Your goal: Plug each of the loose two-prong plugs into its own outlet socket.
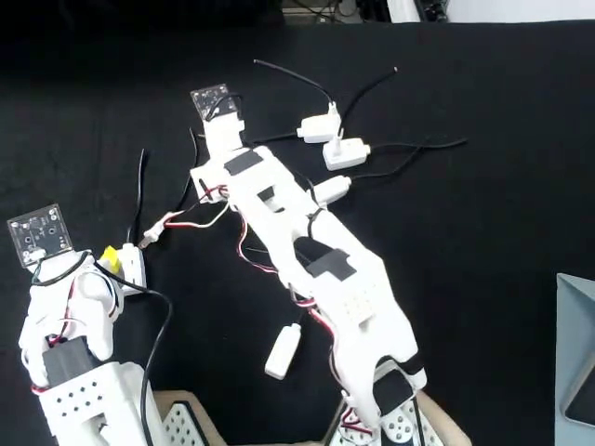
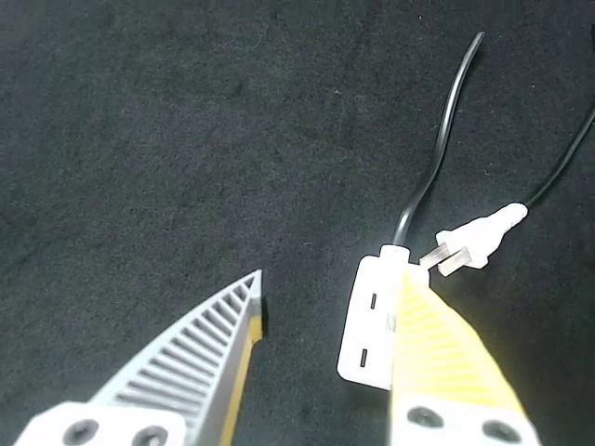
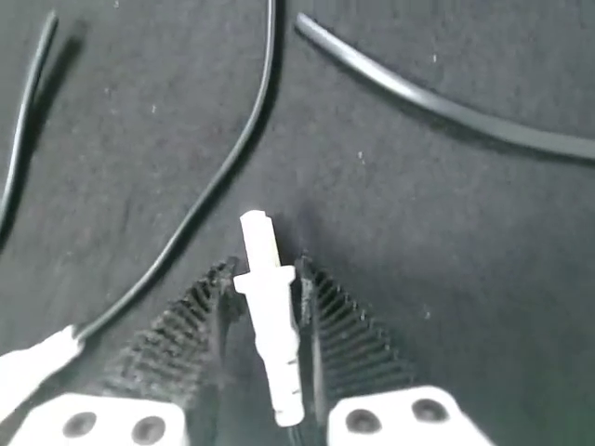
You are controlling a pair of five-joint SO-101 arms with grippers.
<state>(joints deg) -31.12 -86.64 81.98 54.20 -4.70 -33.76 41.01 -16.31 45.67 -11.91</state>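
Note:
My left gripper (image 2: 331,269) hangs open low over the black table. Its yellow finger (image 2: 437,353) lies over a white outlet socket (image 2: 364,325), and its grey finger (image 2: 209,344) stands well apart. A loose white two-prong plug (image 2: 474,240) lies just beyond that socket, prongs toward it. In the high view this socket (image 1: 135,268) is at the left. My right gripper (image 3: 263,265) is shut on another white plug (image 3: 274,325), whose narrow end points away between the black fingers (image 3: 349,334). The right arm (image 1: 307,251) stretches diagonally toward the far left.
Two more white pieces with black cords (image 1: 316,125) (image 1: 344,153) lie at the far middle, one more (image 1: 332,190) is against the right arm, and a loose white piece (image 1: 284,351) lies near the front. Black cords (image 3: 214,186) cross the cloth. A grey object (image 1: 576,348) sits at the right edge.

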